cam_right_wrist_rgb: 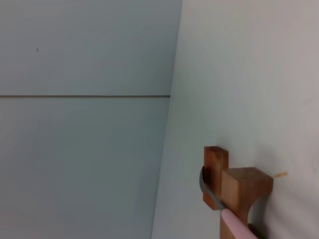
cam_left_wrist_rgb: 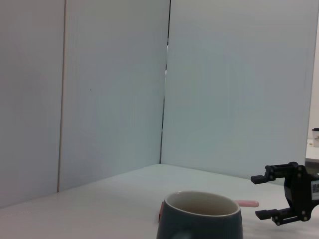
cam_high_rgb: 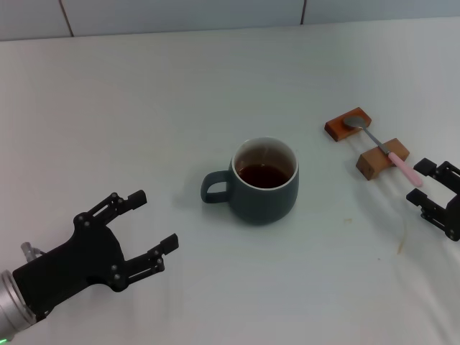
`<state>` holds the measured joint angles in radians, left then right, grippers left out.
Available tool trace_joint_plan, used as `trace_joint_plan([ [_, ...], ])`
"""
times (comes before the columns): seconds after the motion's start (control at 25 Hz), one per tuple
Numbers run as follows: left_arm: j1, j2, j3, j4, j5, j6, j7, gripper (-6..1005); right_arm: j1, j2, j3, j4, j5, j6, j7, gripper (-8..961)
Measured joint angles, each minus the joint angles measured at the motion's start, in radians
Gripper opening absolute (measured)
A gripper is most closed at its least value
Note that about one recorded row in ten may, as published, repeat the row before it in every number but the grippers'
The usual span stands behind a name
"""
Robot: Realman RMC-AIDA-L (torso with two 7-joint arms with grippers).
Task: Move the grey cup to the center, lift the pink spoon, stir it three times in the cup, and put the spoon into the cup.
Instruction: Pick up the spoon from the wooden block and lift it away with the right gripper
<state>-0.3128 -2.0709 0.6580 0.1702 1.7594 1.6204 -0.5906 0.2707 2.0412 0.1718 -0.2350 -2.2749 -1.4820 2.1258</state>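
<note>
The grey cup [cam_high_rgb: 264,181] stands upright at the middle of the white table, handle toward my left, with dark brown liquid inside; its rim also shows in the left wrist view [cam_left_wrist_rgb: 201,211]. The pink spoon [cam_high_rgb: 388,152] lies across two brown wooden blocks at the right, bowl on the far block, pink handle end [cam_right_wrist_rgb: 235,225] pointing toward my right gripper [cam_high_rgb: 428,185]. That gripper is open just past the handle tip, apart from it. My left gripper [cam_high_rgb: 151,226] is open at the near left, well clear of the cup's handle.
Two brown wooden blocks [cam_high_rgb: 348,123] [cam_high_rgb: 381,159] carry the spoon. A tiled wall [cam_high_rgb: 215,14] runs along the table's far edge. Bare table surface [cam_high_rgb: 180,93] lies around the cup.
</note>
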Motion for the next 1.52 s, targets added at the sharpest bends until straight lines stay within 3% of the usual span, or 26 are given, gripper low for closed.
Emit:
trace_joint_plan([
  [1.52, -0.017, 0.001, -0.028, -0.012, -0.003, 0.003, -0.001, 859, 0.07, 0.005, 0.0, 0.003, 0.008, 0.075, -0.001, 692],
])
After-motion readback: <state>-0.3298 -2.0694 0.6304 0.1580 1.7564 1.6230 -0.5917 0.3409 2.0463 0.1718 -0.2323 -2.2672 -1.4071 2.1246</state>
